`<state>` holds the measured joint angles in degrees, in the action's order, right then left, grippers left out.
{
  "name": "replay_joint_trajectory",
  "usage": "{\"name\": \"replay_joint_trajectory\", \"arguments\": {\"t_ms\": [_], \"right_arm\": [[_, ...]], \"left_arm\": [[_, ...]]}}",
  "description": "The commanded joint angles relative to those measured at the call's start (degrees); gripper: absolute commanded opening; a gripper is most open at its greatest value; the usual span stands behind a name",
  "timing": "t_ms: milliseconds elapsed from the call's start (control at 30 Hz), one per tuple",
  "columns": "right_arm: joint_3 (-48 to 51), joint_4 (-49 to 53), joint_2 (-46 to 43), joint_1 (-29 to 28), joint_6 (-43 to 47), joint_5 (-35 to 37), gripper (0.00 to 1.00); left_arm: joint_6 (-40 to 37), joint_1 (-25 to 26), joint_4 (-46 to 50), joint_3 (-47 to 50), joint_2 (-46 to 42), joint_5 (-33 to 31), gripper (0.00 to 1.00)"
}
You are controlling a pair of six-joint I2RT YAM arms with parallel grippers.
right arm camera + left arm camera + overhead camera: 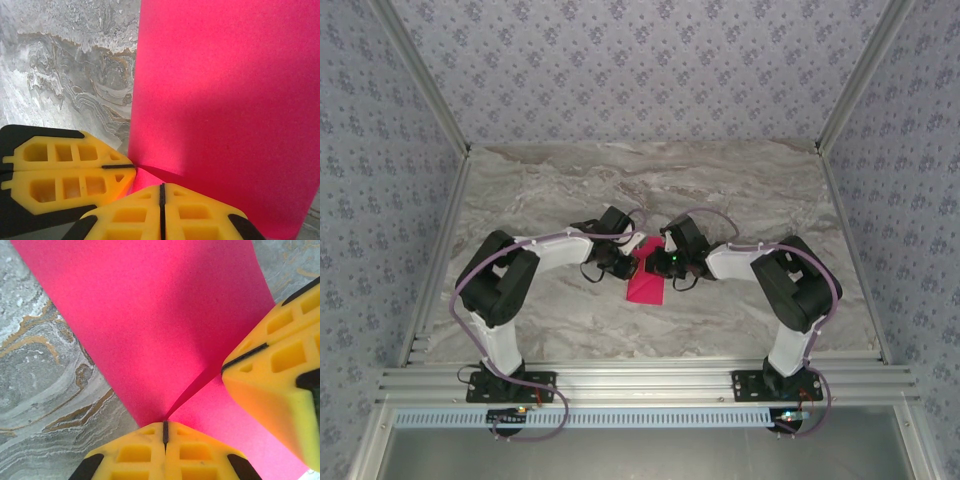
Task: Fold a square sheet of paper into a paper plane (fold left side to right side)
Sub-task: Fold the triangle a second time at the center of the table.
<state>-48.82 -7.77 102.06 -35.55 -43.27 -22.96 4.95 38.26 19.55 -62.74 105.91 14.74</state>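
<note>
A grey marbled table (570, 190) stood between patterned walls. From above, the folded pink sheet of paper (646, 285) lay mid-table, with the left gripper (623, 265) and right gripper (670, 268) meeting over its middle. The left wrist view showed yellow jaws pinched together on the sheet's edge. The right wrist view showed the same. A side fold seemed in hand; next, the flap needed carrying across squarely.
</note>
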Motion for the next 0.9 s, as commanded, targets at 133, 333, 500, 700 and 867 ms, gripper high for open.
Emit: {"name": "replay_joint_trajectory", "arguments": {"t_ms": [133, 333, 500, 700, 867], "right_arm": [[-1.03, 2.59, 0.53, -0.39, 1.66, 1.94, 0.11], [-0.94, 3.32, 0.60, -0.40, 2.14, 2.60, 0.11], [-0.89, 3.76, 1.10, -0.32, 2.31, 3.01, 0.11], [-0.84, 4.96, 1.37, -0.34, 2.38, 3.79, 0.11], [-0.54, 5.89, 1.47, -0.37, 2.31, 4.46, 0.11]], "left_arm": [[-1.08, 0.23, 1.37, -1.07, 1.20, -1.82, 0.00], [-1.08, 0.15, 1.37, -1.07, 1.48, -1.91, 0.00], [-1.06, 0.16, 1.54, -1.06, 1.54, -1.91, 0.00], [-1.13, 0.24, 1.72, -1.16, 1.65, -1.84, 0.00], [-1.00, 0.37, 1.76, -1.24, 1.50, -1.81, 0.00]]}}
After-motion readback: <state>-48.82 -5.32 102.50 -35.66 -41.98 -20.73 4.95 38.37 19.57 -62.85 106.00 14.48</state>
